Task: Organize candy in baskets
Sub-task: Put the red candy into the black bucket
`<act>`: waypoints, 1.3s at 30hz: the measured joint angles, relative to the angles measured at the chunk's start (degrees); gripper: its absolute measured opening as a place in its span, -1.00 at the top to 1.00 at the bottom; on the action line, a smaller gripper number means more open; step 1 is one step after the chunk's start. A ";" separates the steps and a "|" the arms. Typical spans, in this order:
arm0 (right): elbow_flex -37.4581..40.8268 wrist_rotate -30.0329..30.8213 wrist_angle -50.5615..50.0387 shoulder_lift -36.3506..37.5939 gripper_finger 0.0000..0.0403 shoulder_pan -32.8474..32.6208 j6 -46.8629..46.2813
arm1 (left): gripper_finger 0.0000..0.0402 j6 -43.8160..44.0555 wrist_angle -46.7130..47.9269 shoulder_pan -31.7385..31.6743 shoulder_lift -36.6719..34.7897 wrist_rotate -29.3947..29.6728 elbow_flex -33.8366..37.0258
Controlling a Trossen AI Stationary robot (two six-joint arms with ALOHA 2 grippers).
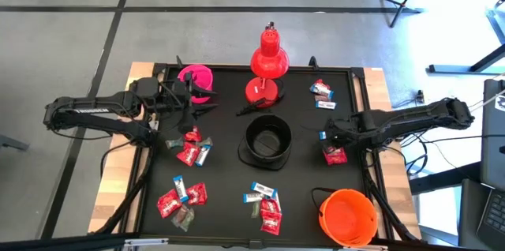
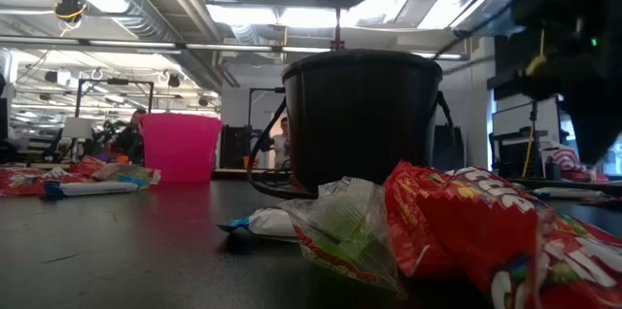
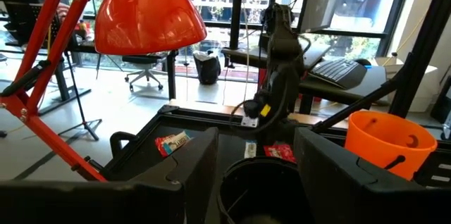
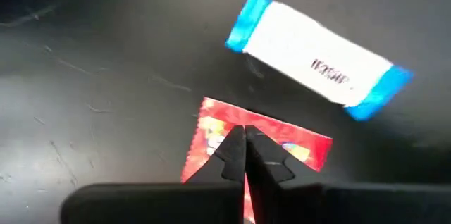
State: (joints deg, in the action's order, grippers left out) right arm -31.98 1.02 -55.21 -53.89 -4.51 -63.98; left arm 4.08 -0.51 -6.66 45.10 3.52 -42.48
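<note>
My right gripper (image 4: 244, 131) points down at the table's right side, shut above a red candy (image 4: 282, 139). A white-and-blue candy (image 4: 317, 55) lies flat on the black mat just beyond it. The right gripper (image 1: 328, 134) is to the right of the black basket (image 1: 267, 142). My left gripper (image 3: 257, 175) is held level and open above the table beside the pink basket (image 1: 195, 77), with nothing between its fingers. The orange basket (image 1: 347, 215) stands at the near right corner. My right gripper is over the red candy with nothing between its two fingertips, coming from above and pointing steeply down. The wrapper spreads out flat past the fingertips. The candy lies on the mat.
A red desk lamp (image 1: 268, 61) stands at the far middle, behind the black basket. Loose candy lies in groups at the left (image 1: 191, 148), near left (image 1: 181, 200), near middle (image 1: 267, 204) and far right (image 1: 321, 93). One red candy (image 1: 334, 155) lies by the right gripper.
</note>
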 joint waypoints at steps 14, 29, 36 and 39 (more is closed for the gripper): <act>-3.31 -2.18 -3.18 -1.27 0.62 -0.02 -0.31 | 0.11 -0.17 -0.02 -0.02 0.00 0.30 0.00; 6.94 -8.77 8.95 -9.47 -0.24 -0.02 -9.29 | 0.11 -0.17 1.48 -0.02 0.02 -0.18 0.00; 7.00 -9.75 8.90 -11.45 -0.01 0.04 -7.44 | 0.11 0.06 1.55 0.00 0.02 -0.18 0.00; 6.97 -10.39 9.45 -11.04 0.23 0.02 -6.91 | 0.11 0.35 1.49 -0.02 0.23 -0.18 0.00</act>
State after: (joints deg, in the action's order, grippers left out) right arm -25.01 -9.37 -45.76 -64.93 -4.49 -70.90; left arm 4.43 0.98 -6.68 45.33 3.33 -42.48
